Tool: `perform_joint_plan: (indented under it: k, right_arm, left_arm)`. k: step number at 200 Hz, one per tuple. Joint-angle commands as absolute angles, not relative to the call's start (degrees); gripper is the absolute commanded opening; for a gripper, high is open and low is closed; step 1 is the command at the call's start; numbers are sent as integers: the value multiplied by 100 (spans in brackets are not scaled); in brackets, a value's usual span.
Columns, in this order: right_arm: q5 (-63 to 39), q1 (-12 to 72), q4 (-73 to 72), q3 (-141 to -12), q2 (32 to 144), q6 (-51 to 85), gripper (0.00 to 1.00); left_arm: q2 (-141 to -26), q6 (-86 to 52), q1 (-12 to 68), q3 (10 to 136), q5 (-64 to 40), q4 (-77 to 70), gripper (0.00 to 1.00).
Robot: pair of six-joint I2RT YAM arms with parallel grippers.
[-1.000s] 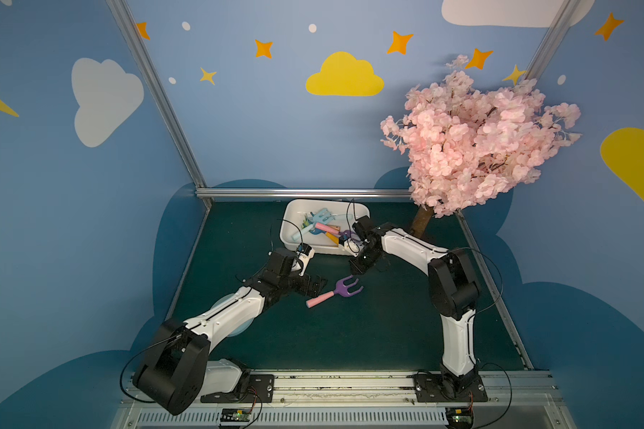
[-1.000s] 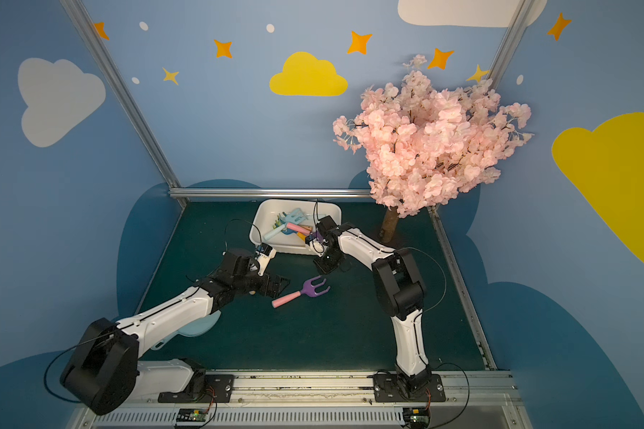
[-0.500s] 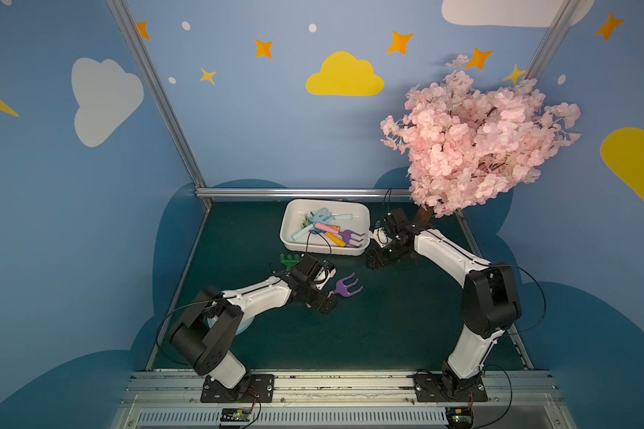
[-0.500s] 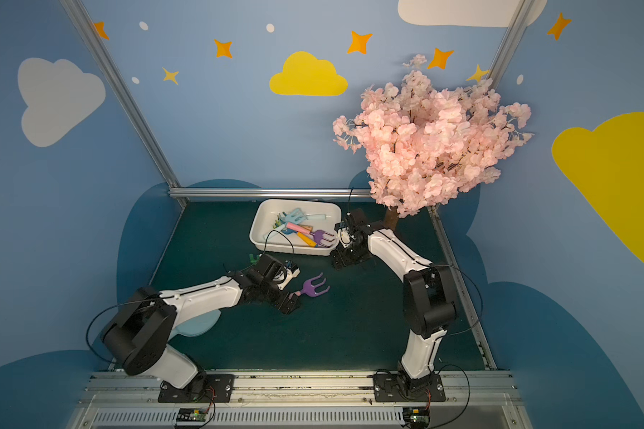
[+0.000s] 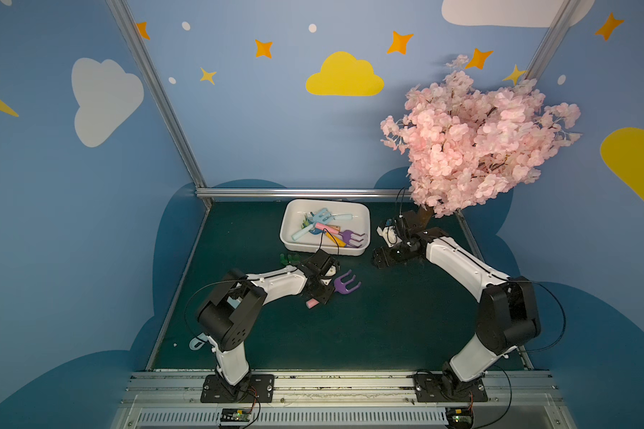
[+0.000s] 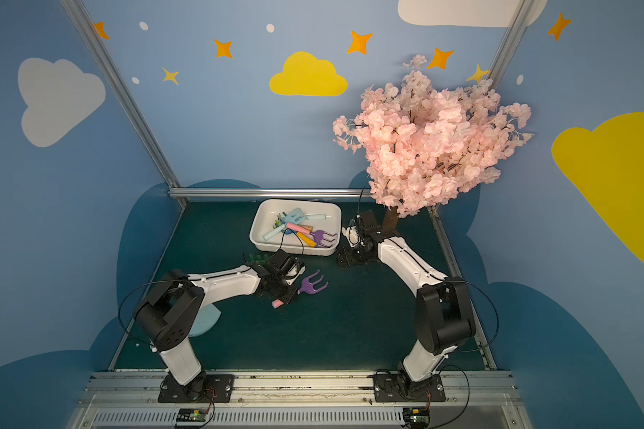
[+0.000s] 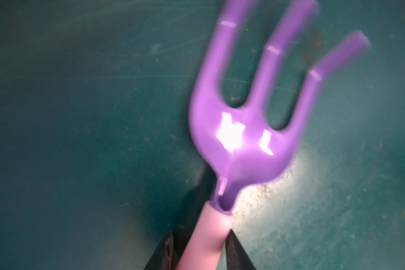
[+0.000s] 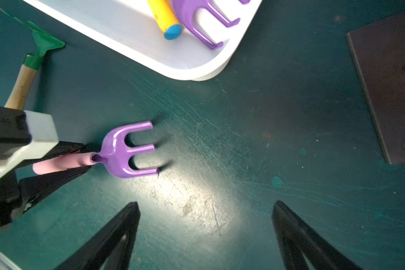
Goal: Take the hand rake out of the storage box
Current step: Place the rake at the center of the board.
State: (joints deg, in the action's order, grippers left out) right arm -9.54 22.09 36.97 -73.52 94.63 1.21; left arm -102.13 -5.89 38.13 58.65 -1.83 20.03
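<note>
1. Left arm [image 5: 276,284]: its base sits at the 7 o'clock edge of the worktop [image 5: 387,334]. The elbow is folded high above the base, and the white forearm reaches low towards 2 o'clock, ending near the centre.
2. Left tool [image 7: 198,243]: its black fingers [image 7: 234,252] are closed on the pink handle of the hand rake [image 7: 241,131].
3. Right arm [image 5: 461,263]: its base sits at 5 o'clock, with the elbow raised near the 4 o'clock edge. The forearm slopes down towards 10 o'clock.
4. Right tool [image 8: 206,205]: it is at about 1 o'clock from the centre, above the worktop. Its fingers are spread wide and hold nothing.

Hand rake ctr; storage box [image 5: 296,217] behind.
</note>
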Motion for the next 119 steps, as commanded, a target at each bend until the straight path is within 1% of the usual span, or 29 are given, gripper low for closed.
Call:
perform_joint_plan:
  k: [1, 29, 49, 58, 64, 93, 119]
  right_arm:
    - [-1037, 2119, 3434, -7205, 9190, 258, 92]
    - [-425, 2092, 3462, -7172, 9185, 403, 92]
    - [-387, 2075, 3433, -7139, 9161, 428, 92]
    - [-461, 2067, 3395, -7128, 9154, 417, 92]
    - [-498, 2066, 3367, -7119, 9160, 422, 92]
    - [-567, 2065, 3357, -7137, 9223, 429, 92]
    - [-558, 2065, 3312, -7107, 9233, 448, 92]
  left_arm:
    - [-10363, -883, 3850, 5751, -284, 2318, 30]
    - [-10256, -1489, 3852, 5762, 128, 2501, 20]
    - [-9885, -1992, 3847, 5598, 327, 2393, 17]
    - [-9715, -2232, 3839, 5539, 522, 2360, 17]
    - [-9637, -2417, 3818, 5529, 683, 2356, 19]
    - [-9614, -3189, 3690, 5669, 1096, 2533, 18]
    - [-9729, -3510, 3514, 5771, 1019, 2373, 18]
